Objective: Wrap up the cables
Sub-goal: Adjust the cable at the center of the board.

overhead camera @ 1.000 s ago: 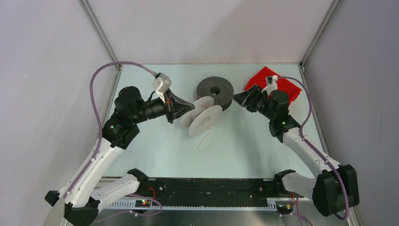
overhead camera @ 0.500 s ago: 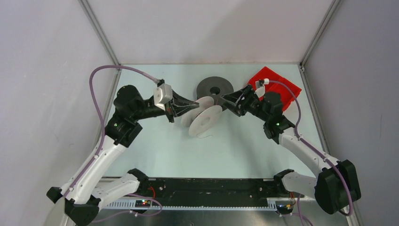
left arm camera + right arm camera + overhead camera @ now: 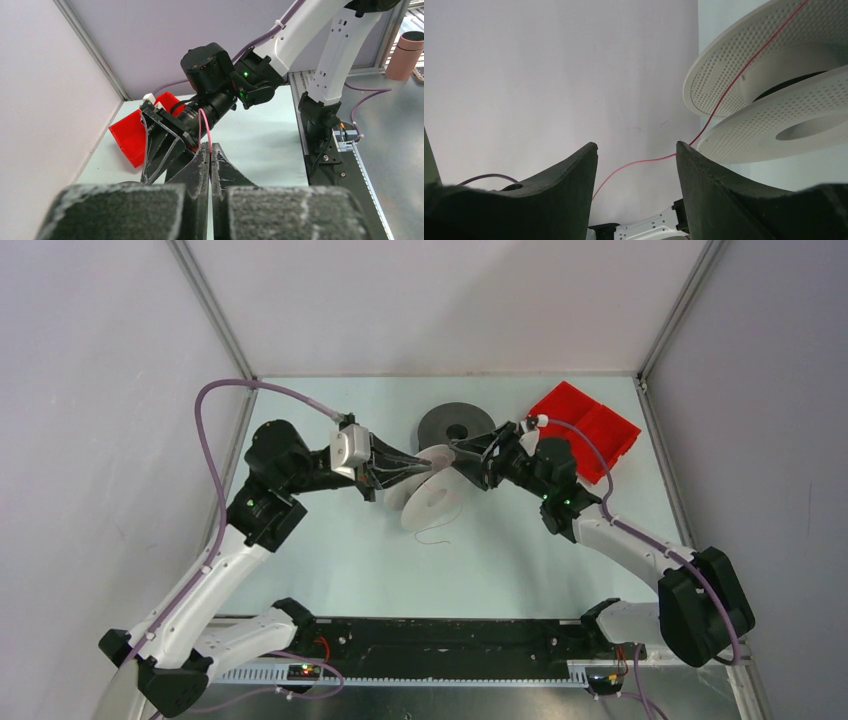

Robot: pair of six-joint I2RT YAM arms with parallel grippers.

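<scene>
The left gripper is pinching a thin pink filament between its 2 closed fingers, and the strand is looping up out of the tips. The right gripper is facing it with jaws apart and gripping nothing. The filament is crossing that gap and running up over a flange of the white spool, which is sitting tilted between the 2 grippers. The dark grey spool is lying flat just behind.
</scene>
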